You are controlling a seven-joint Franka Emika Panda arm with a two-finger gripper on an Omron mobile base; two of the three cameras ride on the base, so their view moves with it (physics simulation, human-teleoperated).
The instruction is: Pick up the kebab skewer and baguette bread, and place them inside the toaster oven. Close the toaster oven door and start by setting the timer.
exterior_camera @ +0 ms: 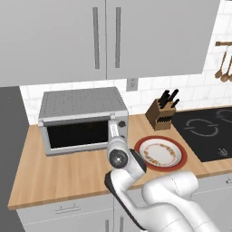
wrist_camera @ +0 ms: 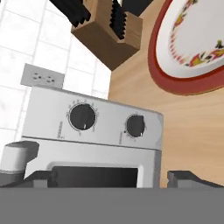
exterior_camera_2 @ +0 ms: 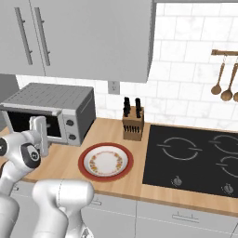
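The grey toaster oven (exterior_camera: 81, 118) (exterior_camera_2: 51, 109) stands at the back left of the wooden counter. Its door (exterior_camera: 77, 135) looks upright against the front, dark glass facing out. My gripper (exterior_camera: 114, 130) (exterior_camera_2: 39, 135) (wrist_camera: 111, 178) hovers open and holds nothing, right in front of the oven's right panel. In the hand view the two round knobs (wrist_camera: 82, 117) (wrist_camera: 134, 126) sit just beyond my fingertips (wrist_camera: 41, 177). The kebab skewer and the baguette bread are out of view. The red-rimmed plate (exterior_camera: 138, 152) (exterior_camera_2: 82, 162) (wrist_camera: 155, 52) has nothing on it.
A wooden knife block (exterior_camera: 161, 113) (exterior_camera_2: 133, 122) (wrist_camera: 109, 30) stands against the tiled wall, right of the oven. A black cooktop (exterior_camera: 204, 129) (exterior_camera_2: 195, 158) fills the counter's right end. Wooden spoons (exterior_camera_2: 223, 79) hang on the wall above it. Grey cabinets hang overhead.
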